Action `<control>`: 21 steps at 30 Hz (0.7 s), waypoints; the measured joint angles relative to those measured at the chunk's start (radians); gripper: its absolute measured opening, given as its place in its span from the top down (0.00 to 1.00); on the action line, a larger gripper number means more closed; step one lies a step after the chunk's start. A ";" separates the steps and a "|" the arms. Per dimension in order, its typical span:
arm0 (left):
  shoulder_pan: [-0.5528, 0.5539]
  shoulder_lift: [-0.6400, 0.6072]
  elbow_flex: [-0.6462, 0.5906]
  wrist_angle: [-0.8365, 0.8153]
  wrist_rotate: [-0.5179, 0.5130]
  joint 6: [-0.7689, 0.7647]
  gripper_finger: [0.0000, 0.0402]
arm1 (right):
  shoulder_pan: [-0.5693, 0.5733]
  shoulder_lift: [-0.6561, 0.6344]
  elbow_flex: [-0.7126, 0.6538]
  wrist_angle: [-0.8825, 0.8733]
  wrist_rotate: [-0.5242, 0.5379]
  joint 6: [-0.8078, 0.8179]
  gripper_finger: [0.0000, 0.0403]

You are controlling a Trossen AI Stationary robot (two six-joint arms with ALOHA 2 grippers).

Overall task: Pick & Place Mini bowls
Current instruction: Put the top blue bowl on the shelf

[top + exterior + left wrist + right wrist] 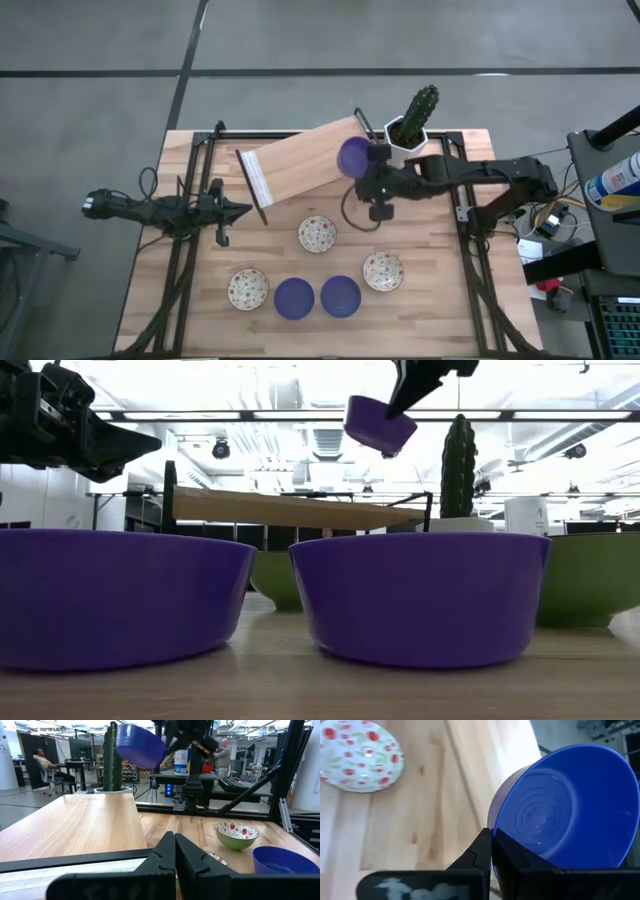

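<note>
- Your right gripper [366,166] is up in the air above the right end of the level, raised wooden board [300,165], just beside the cactus pot [408,135]. Its fingers are clamped on the rim of a blue bowl [353,157].
- In the low view the held blue bowl [379,424] hangs tilted, clear of the board and of the table [320,685].
- In the right wrist view you see the fingers [482,852] pinching the bowl wall [565,805], one inside and one outside, with the hollow facing the camera.
- Your left gripper [235,211] waits well up in the air at the left side of the table, near the board's left end. Its fingers are together, as the left wrist view shows [174,855], and they hold nothing.
- Five mini bowls sit on the table in front of the board:
- one patterned bowl [317,234] is nearest the board, near the middle;
- a second patterned bowl [247,289] is front left;
- two blue bowls [294,298] and [340,296] are side by side at the front, close but apart;
- a third patterned bowl [382,271] is to their right.
- All five sit upright, none stacked.
</note>
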 joint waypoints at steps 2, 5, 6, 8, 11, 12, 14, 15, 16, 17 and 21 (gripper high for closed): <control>0.000 0.000 0.000 0.000 0.000 0.000 1.00 | -0.032 0.000 0.000 0.006 -0.013 -0.036 0.98; 0.000 0.000 0.000 0.000 0.000 0.000 1.00 | -0.078 0.016 0.005 0.018 -0.024 -0.083 0.98; 0.000 0.000 0.000 0.000 0.000 0.000 1.00 | -0.094 0.025 0.011 0.015 -0.026 -0.097 0.98; 0.000 0.000 0.000 0.000 0.000 0.000 1.00 | -0.118 0.056 0.036 0.011 -0.040 -0.125 0.98; 0.000 0.000 0.000 0.000 0.000 0.000 1.00 | -0.153 0.121 0.108 -0.016 -0.102 -0.154 0.98; 0.000 0.000 0.000 0.000 0.000 0.000 1.00 | -0.161 0.147 0.139 -0.034 -0.113 -0.158 0.98; 0.000 0.000 0.000 0.000 0.000 0.000 1.00 | -0.183 0.205 0.207 -0.095 -0.133 -0.164 0.98; 0.000 0.000 0.000 0.000 0.000 0.000 1.00 | -0.191 0.234 0.241 -0.132 -0.136 -0.164 0.98; 0.000 0.001 0.000 0.000 0.000 0.000 1.00 | -0.202 0.263 0.276 -0.164 -0.139 -0.166 0.98; 0.000 0.000 0.000 0.000 0.000 0.000 1.00 | -0.211 0.290 0.312 -0.197 -0.139 -0.170 0.98; 0.000 0.000 0.000 0.000 0.000 0.000 1.00 | -0.260 0.372 0.430 -0.297 -0.251 -0.178 0.98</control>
